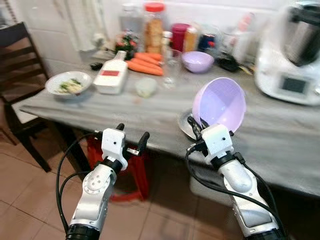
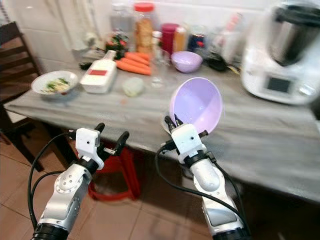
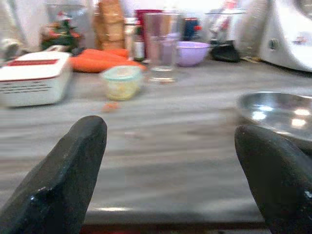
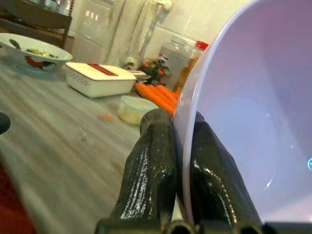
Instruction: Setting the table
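**Lilac bowl held on edge above the table's near edge**

From the head camera I see my right gripper (image 1: 200, 131) clamped on the rim of the lilac bowl (image 1: 220, 104), which is tipped up on edge over the near edge of the grey table (image 1: 150, 117), just above a steel dish (image 1: 186, 124). My left gripper (image 1: 134, 135) hangs in front of that edge, fingers spread and empty. Farther back stand a plate of food (image 1: 69, 82) at the left corner, a white box (image 1: 111, 75), carrots (image 1: 145, 64), a small tub (image 1: 146, 86), a glass (image 1: 171, 67), a second purple bowl (image 1: 197, 61) and a white appliance (image 1: 292, 55).

My left wrist camera looks between its spread fingers (image 3: 63, 170) across the tabletop at the tub (image 3: 121, 82), glass (image 3: 162, 46) and steel dish (image 3: 275, 109).

My right wrist camera shows both fingers (image 4: 148, 170) pinching the bowl's rim (image 4: 195, 122), the bowl filling the right half of the view.
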Controlling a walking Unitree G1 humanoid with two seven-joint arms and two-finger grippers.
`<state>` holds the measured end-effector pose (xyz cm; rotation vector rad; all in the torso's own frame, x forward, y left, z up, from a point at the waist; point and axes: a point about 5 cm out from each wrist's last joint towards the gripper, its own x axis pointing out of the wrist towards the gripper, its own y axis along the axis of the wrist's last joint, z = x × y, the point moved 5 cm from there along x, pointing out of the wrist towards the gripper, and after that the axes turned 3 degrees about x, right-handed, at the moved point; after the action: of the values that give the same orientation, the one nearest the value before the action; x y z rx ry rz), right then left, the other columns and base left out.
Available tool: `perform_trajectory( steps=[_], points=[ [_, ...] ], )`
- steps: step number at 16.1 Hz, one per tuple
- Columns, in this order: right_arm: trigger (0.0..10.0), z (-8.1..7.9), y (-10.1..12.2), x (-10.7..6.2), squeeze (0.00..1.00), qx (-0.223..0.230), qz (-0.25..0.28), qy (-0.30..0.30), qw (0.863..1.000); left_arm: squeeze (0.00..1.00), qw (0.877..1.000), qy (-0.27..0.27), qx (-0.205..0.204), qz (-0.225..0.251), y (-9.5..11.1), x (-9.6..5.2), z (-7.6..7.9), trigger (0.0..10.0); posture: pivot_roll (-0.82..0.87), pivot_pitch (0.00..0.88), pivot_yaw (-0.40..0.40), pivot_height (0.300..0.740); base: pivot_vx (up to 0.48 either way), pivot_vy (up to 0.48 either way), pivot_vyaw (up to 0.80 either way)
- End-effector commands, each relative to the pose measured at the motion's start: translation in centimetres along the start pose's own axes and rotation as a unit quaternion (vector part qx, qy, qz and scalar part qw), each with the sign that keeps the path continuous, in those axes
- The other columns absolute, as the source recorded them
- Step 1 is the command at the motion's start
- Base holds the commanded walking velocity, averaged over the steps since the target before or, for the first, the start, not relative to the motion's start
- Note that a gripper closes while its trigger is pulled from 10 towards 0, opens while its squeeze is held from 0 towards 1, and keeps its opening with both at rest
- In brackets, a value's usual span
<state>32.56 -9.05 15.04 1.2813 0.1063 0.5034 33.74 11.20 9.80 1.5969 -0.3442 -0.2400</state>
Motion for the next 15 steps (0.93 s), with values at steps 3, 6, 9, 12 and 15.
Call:
perform_trajectory(
  steps=[3,6,9,12,15],
  points=[
    [10.0,-0.3,1.0,0.4,0.00,0.001,0.017,0.009,1.000,0.00,1.000,0.007,0.007,0.002,0.2,0.0,-0.5,10.0,0.01,0.000,-0.008,0.740,0.480,0.000,0.00],
    [10.0,-0.3,0.9,0.3,0.00,-0.001,0.016,0.012,1.000,0.00,1.000,0.016,-0.004,0.008,0.4,-0.2,-0.6,10.0,0.00,0.000,-0.017,0.740,0.320,0.000,0.00],
    [10.0,-0.6,0.9,0.2,0.00,-0.003,0.016,0.031,0.999,0.00,1.000,0.025,0.012,0.009,0.5,-0.8,-1.0,10.0,0.00,0.000,-0.022,0.740,0.000,0.000,0.00],
    [10.0,-0.7,0.6,0.1,0.00,-0.011,0.008,0.044,0.999,0.00,1.000,0.004,0.031,0.001,0.1,-2.3,-0.8,10.0,0.00,0.000,-0.027,0.740,0.000,0.000,0.00],
    [10.0,-0.1,0.1,0.1,0.00,-0.027,-0.007,0.049,0.998,0.00,0.998,-0.040,0.048,-0.013,-0.5,-4.7,0.0,10.0,0.01,0.000,-0.035,0.740,0.000,0.000,0.00]
  ],
)
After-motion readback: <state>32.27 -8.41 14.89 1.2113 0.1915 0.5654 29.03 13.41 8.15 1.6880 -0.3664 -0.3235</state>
